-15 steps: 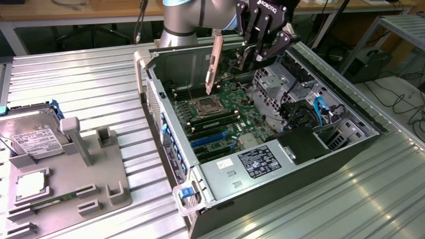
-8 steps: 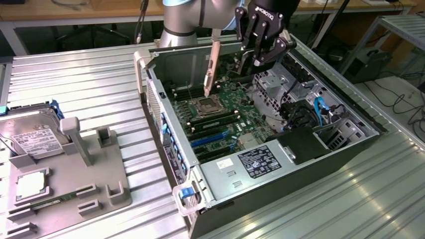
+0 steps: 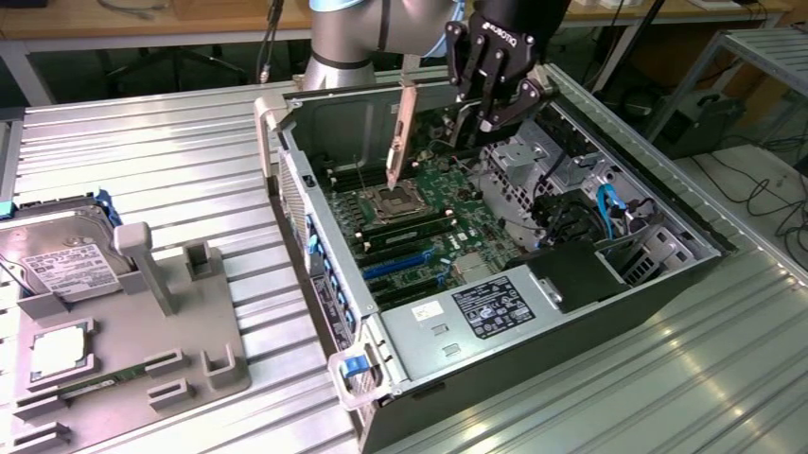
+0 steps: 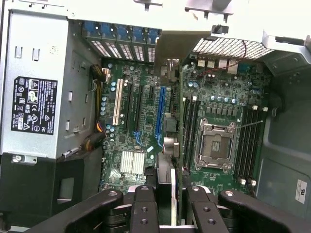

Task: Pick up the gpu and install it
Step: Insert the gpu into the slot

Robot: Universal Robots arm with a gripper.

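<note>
The black end effector [image 3: 495, 113], marked ROBOTIQ, grasps the thin black gpu card [image 3: 403, 128] with its pale bracket, upper centre. Beneath it lies the open metal computer case [image 3: 569, 355]

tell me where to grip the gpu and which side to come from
By its upper long edge, from above, squeezing the two flat faces. The gpu hangs upright, edge-on, over the motherboard, bracket at one short end, leaving its lower edge free. The pincer grips it that way now.
</note>
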